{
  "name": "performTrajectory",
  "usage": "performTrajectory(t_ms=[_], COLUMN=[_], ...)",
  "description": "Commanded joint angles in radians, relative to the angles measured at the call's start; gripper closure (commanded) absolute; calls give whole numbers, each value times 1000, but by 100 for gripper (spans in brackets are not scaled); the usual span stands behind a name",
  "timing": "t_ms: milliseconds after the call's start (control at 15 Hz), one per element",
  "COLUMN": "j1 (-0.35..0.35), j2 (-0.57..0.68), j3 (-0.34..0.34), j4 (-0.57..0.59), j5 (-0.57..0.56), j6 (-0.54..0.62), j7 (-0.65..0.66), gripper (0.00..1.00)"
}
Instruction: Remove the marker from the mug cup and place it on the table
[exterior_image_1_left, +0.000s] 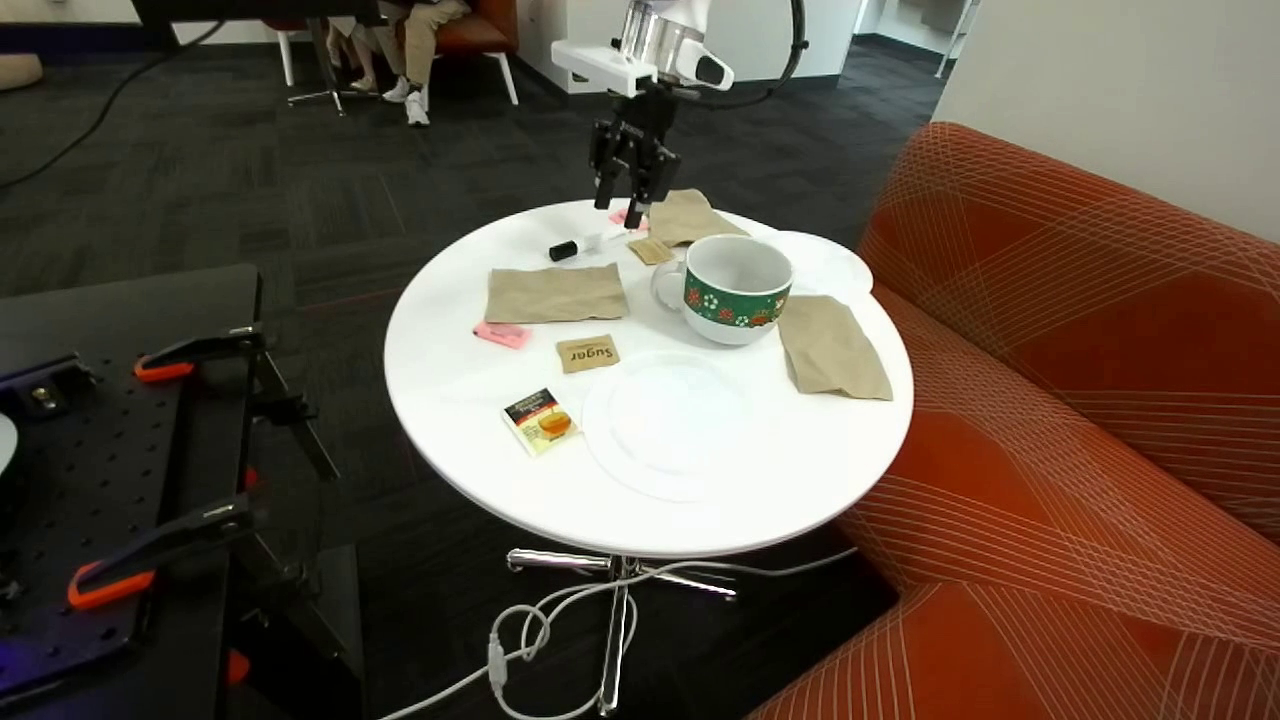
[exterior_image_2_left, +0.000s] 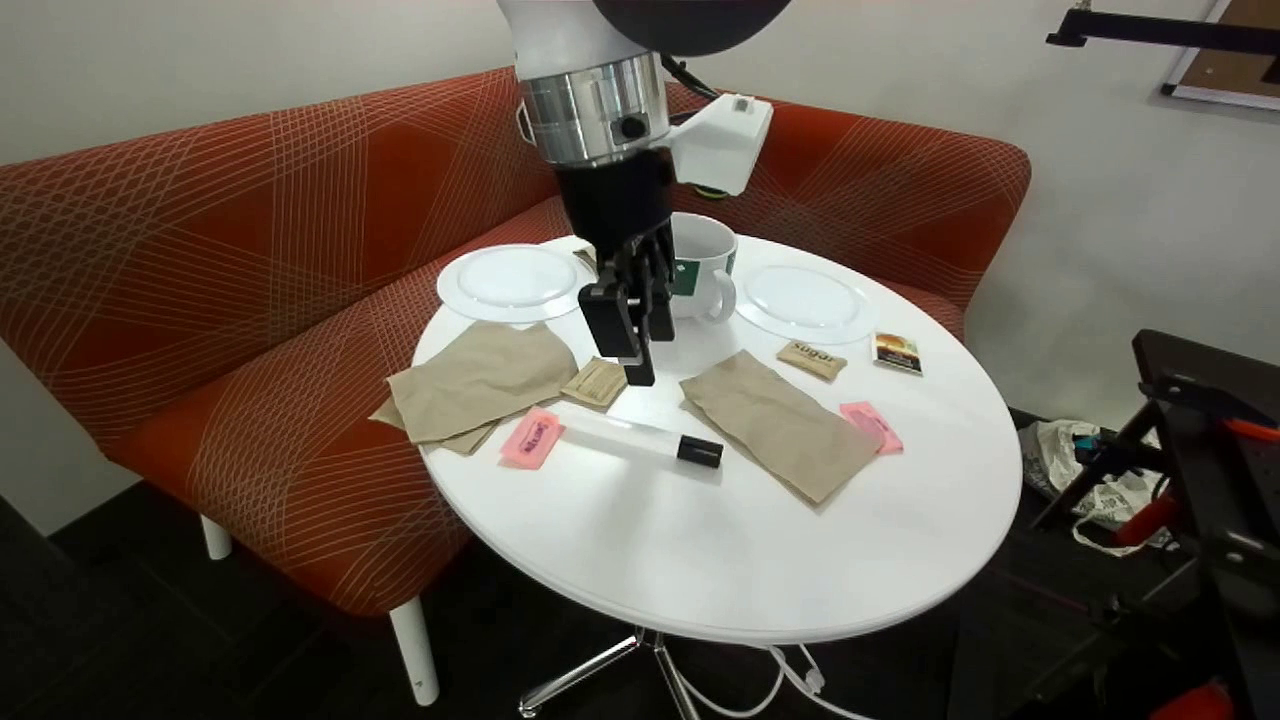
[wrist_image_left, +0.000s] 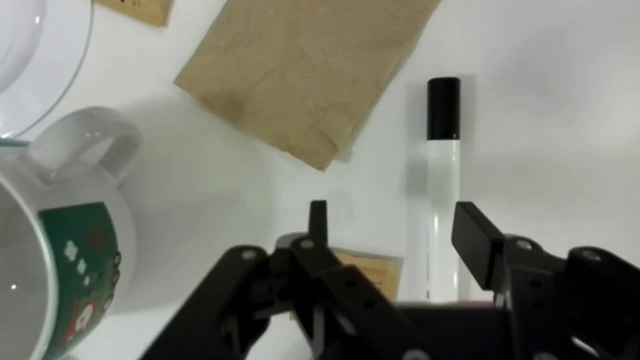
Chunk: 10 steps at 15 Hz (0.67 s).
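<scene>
Hovering with jaws apart, grasping nothing, the black two-fingered gripper (wrist_image_left: 391, 215) was probably spread to avoid nudging the slim white, black-capped marker (exterior_image_2_left: 638, 437). This lay flat on the round white table (exterior_image_2_left: 850, 560), outside the green-banded white mug (exterior_image_1_left: 728, 302), as the task wanted.

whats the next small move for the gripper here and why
Probably lift the gripper straight up and clear: it stands open, holding nothing, and the marker already lies on the table, outside the mug cup, so gripping it again seems needless.
</scene>
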Motion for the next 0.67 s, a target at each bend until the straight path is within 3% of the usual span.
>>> performTrajectory(t_ms=[0,600], j1=[9,10], j2=[15,8], j3=[-9,-8], j4=[56,52], j5=[-13,-12], j6=[-45,-33], j7=[-3,0], gripper=[3,0])
